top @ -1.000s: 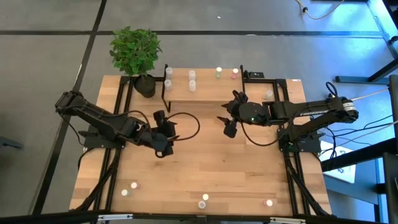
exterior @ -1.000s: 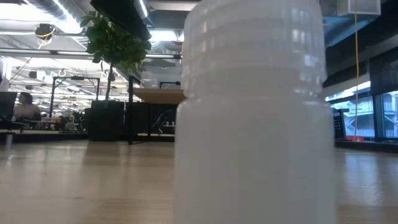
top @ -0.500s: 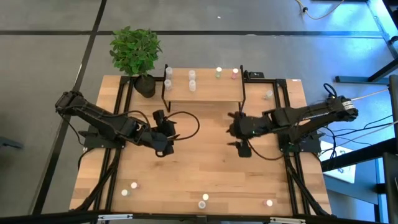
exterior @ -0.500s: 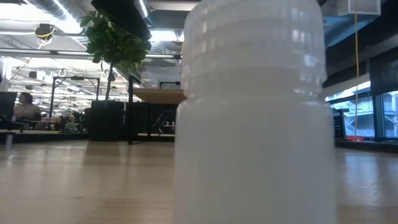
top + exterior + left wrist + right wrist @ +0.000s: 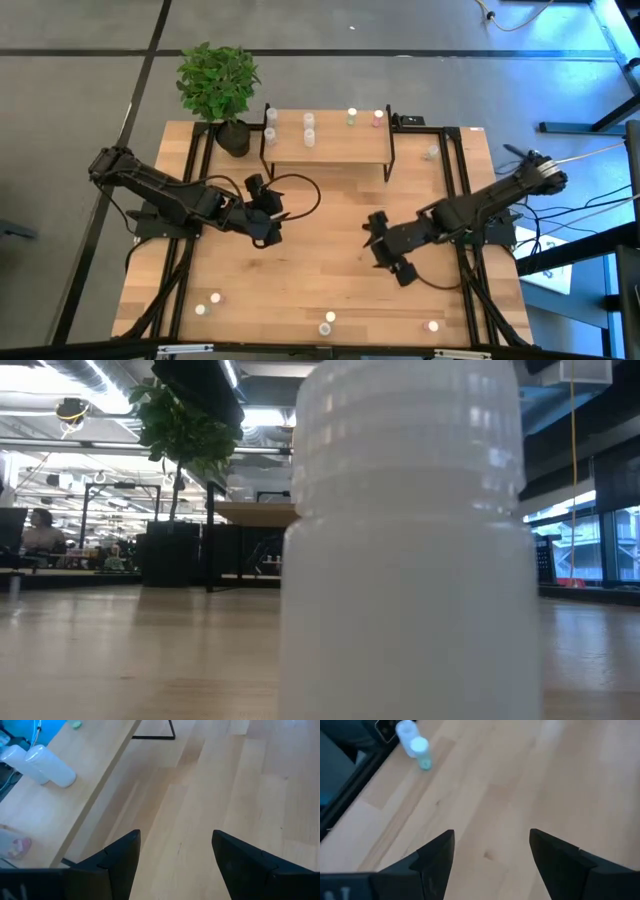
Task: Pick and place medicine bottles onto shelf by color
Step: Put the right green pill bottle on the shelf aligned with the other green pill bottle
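The shelf (image 5: pixel 328 146) stands at the table's far edge with several medicine bottles (image 5: pixel 308 129) upright on its board; four are whitish, one green (image 5: pixel 351 117), one pink (image 5: pixel 378 117). More bottles (image 5: pixel 328 322) stand along the near edge. My left gripper (image 5: pixel 270 215) hovers open left of centre, in front of the shelf, its fingers (image 5: pixel 120 860) around nothing. My right gripper (image 5: pixel 376 242) hovers open right of centre over bare wood (image 5: pixel 492 845). A white-capped green bottle (image 5: pixel 417 745) stands ahead of it. One whitish bottle (image 5: pixel 410 540) fills the low view.
A potted plant (image 5: pixel 220 85) stands at the shelf's left end. One bottle (image 5: pixel 432 152) sits right of the shelf. Black frame rails (image 5: pixel 455 180) run along both table sides. The middle of the table (image 5: pixel 320 250) is bare wood between the arms.
My right gripper has swung from just in front of the shelf toward the table's near edge, sinking a little and rolling about its own line, its fingers still open. The left arm has kept its place. No bottle has moved.
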Controlling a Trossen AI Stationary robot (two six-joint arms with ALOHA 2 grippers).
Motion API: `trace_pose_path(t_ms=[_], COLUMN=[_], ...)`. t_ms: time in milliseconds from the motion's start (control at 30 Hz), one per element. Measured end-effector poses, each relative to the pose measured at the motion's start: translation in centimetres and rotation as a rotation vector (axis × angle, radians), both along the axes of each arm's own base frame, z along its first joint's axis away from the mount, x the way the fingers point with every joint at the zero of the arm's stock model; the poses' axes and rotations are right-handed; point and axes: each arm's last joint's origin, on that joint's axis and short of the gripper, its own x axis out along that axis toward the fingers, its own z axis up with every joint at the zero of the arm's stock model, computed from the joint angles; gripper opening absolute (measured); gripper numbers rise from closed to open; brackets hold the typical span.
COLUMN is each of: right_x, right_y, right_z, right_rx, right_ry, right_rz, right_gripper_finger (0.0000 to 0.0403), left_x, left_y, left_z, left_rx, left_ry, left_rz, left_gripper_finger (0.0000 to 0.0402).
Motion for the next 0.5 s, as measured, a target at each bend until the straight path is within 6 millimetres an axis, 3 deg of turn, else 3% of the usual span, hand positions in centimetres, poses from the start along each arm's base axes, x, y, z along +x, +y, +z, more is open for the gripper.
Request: trace_pose_path(t_ms=[500], right_x=[5.2], right_y=[3.0], right_z=[-5.7], right_rx=[0.051], right_ry=[-0.01], right_rz=[0.14], right_gripper_finger=[0.0261], left_x=[0.0], left_y=[-0.3], left_z=[-0.1], left_rx=[-0.077], left_ry=[0.017], left_rz=[-0.046], left_gripper_finger=[0.0239])
